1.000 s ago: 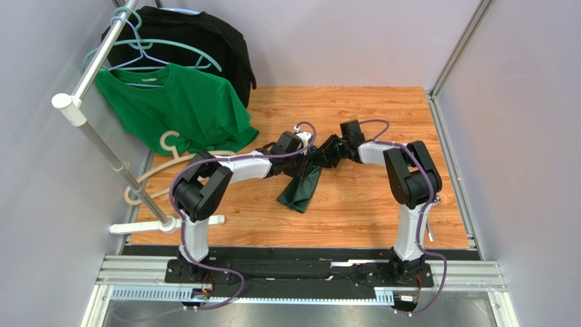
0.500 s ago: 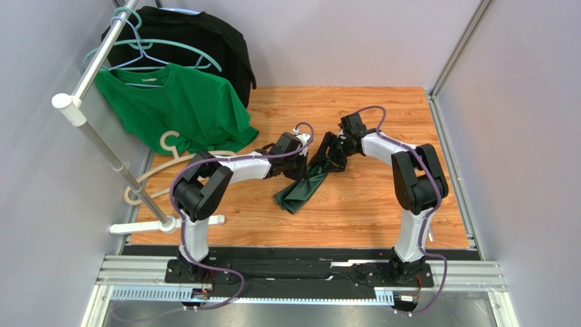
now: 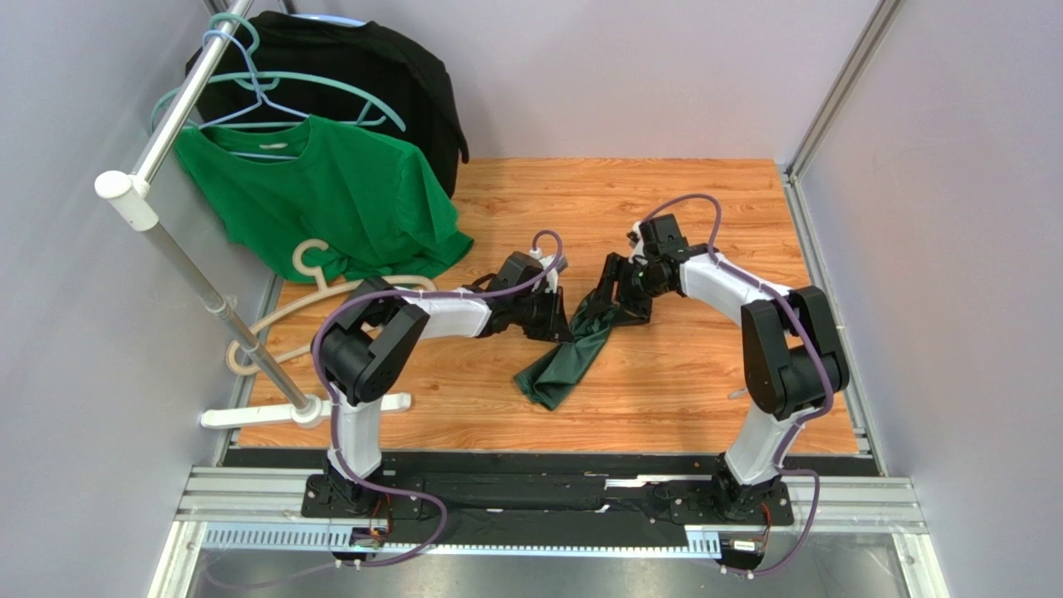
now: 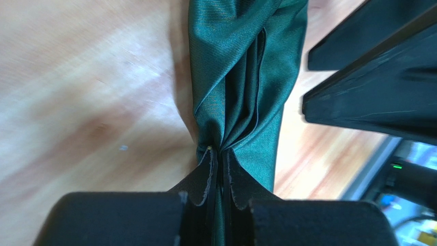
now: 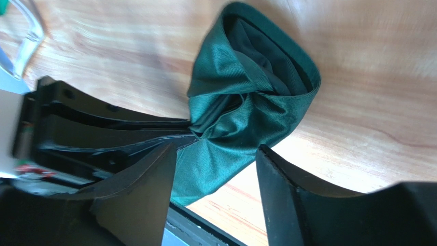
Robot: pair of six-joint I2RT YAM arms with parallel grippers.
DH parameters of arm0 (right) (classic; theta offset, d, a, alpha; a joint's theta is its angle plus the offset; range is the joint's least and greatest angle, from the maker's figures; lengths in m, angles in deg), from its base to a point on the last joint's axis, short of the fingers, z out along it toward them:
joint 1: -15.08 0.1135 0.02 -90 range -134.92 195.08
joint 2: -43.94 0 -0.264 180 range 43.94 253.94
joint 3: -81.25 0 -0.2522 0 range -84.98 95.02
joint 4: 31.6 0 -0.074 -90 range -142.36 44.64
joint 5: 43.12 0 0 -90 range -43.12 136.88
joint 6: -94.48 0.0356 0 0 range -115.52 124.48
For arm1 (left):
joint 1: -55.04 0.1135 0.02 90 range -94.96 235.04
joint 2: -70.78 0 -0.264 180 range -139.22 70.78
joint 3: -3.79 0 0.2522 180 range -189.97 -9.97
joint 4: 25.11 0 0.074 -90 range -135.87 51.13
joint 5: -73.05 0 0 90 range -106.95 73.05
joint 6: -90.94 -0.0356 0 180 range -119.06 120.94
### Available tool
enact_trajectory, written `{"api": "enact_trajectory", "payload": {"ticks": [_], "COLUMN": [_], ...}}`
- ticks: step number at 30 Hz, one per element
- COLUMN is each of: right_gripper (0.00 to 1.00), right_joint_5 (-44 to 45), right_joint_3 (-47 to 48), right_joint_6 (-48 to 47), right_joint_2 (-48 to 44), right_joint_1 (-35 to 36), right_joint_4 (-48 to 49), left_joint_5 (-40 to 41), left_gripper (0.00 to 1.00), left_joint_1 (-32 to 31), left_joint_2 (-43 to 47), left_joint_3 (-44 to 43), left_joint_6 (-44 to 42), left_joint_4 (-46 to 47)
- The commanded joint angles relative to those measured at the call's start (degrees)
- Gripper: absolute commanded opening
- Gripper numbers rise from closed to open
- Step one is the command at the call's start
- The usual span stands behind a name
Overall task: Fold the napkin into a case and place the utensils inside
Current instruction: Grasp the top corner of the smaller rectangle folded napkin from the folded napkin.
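The napkin (image 3: 568,361) is a dark green cloth gathered into a loose, twisted strip on the wooden table (image 3: 699,212); no flat case shows. My left gripper (image 3: 565,329) is shut on its upper part, and in the left wrist view the jaws (image 4: 219,156) pinch a bunch of the napkin (image 4: 241,77). My right gripper (image 3: 615,304) stands open just right of it. In the right wrist view the open fingers (image 5: 215,151) straddle the edge of the napkin (image 5: 246,102) without pinching it. The end of a utensil shows on the table by my right arm.
A brighter green T-shirt (image 3: 325,199) and a black garment (image 3: 362,69) hang from a metal rack (image 3: 175,118) at the back left. A cream hanger (image 3: 312,264) lies by the rack's base. Grey walls close in the table's sides and back.
My left gripper has shut on the napkin. My right gripper has opened, let the cloth go and drawn back to the right. The napkin still lies as a strip across the table.
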Motion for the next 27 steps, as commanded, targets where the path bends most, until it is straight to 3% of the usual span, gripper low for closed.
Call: {"api": "enact_trajectory", "payload": {"ticks": [1,11,20,27], "right_gripper": [0.61,0.49,0.57,0.47], "right_joint_5": [-1.51,-1.34,4.55,1.12], "right_joint_3": [-2.78,-5.24,-6.39,-6.82], "right_joint_6": [0.40,2.15,-1.80,0.21], "right_joint_2": [-1.58,-2.37,-10.28,-6.77], "right_joint_1": [0.56,1.88,2.15,2.50], "right_joint_4": [3.87,6.43,0.62,3.52], "left_joint_5": [-3.16,-1.58,0.71,1.76], "left_gripper": [0.00,0.00,0.00,0.00], "left_joint_1": [-0.20,-2.84,-3.80,-4.51], "left_joint_2": [0.25,0.17,1.66,1.49], "left_joint_3": [5.55,8.38,12.07,11.90], "left_joint_6": [9.27,13.41,15.52,16.31], "left_joint_4": [8.23,14.49,20.28,20.55]}}
